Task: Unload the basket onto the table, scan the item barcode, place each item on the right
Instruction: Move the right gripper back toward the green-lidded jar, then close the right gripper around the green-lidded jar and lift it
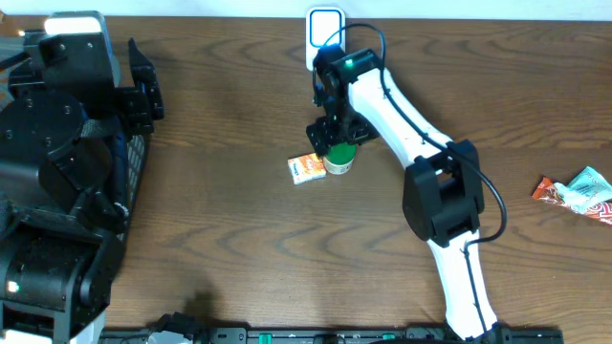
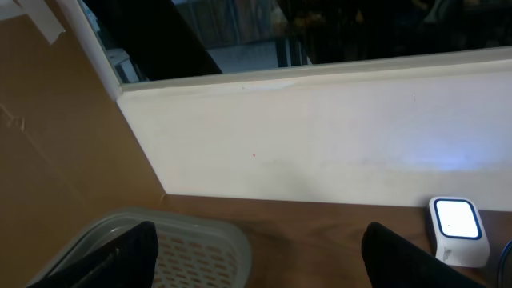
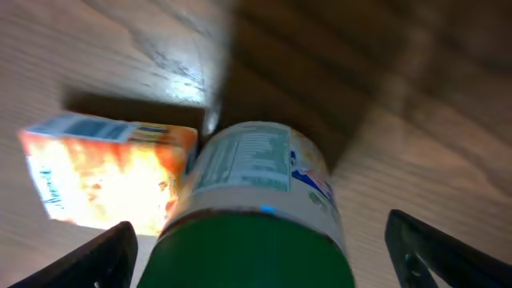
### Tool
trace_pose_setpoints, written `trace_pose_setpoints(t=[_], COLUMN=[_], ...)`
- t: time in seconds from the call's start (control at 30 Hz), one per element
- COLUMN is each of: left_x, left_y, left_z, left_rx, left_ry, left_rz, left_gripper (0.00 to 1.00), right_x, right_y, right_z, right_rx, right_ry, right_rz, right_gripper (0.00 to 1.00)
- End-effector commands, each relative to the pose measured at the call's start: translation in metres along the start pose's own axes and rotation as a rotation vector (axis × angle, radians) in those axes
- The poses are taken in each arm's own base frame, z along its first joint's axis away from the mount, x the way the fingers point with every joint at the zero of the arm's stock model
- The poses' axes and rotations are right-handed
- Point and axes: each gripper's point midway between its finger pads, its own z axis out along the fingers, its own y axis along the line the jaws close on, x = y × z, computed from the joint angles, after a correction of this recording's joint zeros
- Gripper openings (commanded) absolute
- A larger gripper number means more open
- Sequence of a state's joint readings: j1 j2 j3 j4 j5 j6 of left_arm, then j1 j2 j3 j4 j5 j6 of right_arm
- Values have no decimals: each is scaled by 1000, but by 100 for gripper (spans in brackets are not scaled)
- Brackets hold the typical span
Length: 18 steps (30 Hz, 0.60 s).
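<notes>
The green-lidded can (image 1: pixel 338 159) stands near the table's middle, with an orange box (image 1: pixel 306 169) just beside it at 9 o'clock and the lit scanner (image 1: pixel 325 33) at 12 o'clock. The right gripper (image 3: pixel 260 252) hangs over the can, released, fingers clear of both sides. The left gripper (image 2: pixel 256 260), far off at 9 o'clock, gapes empty over a basket (image 2: pixel 192 248)

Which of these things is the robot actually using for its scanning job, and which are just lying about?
In the job: green-lidded jar, right pincer open around it, lit white scanner.
Lying about: orange box beside the jar, snack packet, grey basket, left pincer, open, holding nothing.
</notes>
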<state>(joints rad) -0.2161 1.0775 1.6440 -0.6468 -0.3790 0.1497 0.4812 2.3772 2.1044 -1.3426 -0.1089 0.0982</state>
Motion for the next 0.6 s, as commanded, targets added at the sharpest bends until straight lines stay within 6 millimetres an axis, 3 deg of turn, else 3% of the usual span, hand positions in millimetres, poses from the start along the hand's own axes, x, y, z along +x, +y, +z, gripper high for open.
trace_pose_setpoints(t=[0.0,0.33,0.57], left_x=[-1,-1,-1], left_y=[2,2,2], left_z=[-3,-3,-2], left_rx=[1,1,1], left_ry=[-7,-7,-7], left_rz=[-20,-20,-20], left_gripper=[82,82,82], right_x=[7,30,9], right_y=[2,-5,-1], right_z=[9,50,39], right_rx=[18,27,22], right_ry=[31,109,28], right_rz=[-21,-14,-22], right_gripper=[94,82,59])
